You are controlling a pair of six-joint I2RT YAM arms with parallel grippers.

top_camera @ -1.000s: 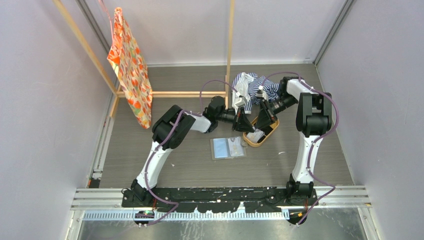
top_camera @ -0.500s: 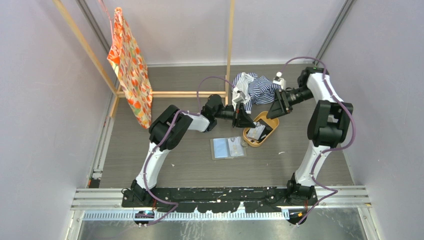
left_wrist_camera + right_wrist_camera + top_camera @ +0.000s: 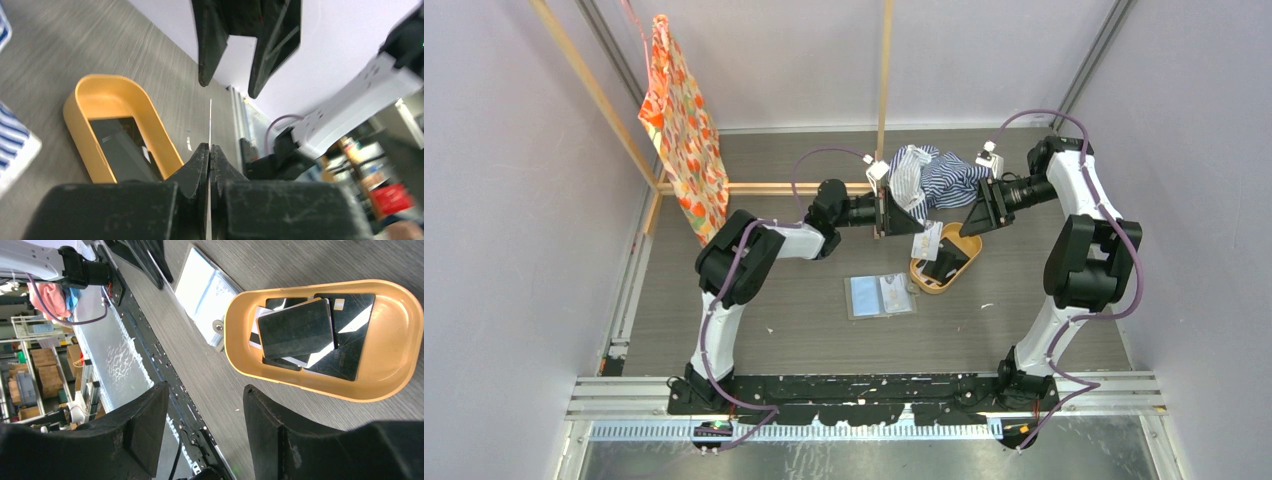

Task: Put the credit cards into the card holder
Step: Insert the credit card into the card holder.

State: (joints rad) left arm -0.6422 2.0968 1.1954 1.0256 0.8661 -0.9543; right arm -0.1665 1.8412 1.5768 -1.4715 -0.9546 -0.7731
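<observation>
My left gripper (image 3: pixel 914 230) is shut on a pale credit card (image 3: pixel 927 243), held in the air above the far-left rim of the orange tray (image 3: pixel 970 266). The left wrist view shows that card (image 3: pixel 210 120) edge-on, pinched between the closed fingers of the left gripper (image 3: pixel 210 150). My right gripper (image 3: pixel 976 218) hangs open and empty right of the tray; the right wrist view shows its wide-apart jaws (image 3: pixel 205 390). Black credit cards (image 3: pixel 300 327) lie stacked in the tray (image 3: pixel 400 350). The card holder (image 3: pixel 881 296) lies open flat, a pale card in its right half.
A blue-striped cloth (image 3: pixel 939 175) is bunched behind the tray. A wooden frame post (image 3: pixel 884 100) stands close to the left gripper, and an orange patterned bag (image 3: pixel 686 130) hangs at the far left. The card holder (image 3: pixel 205 290) touches the tray's end.
The right gripper opened, let go of the pale card and drew back up and to the right. The left gripper, shut on the card, lifted it up and slightly toward the back.
</observation>
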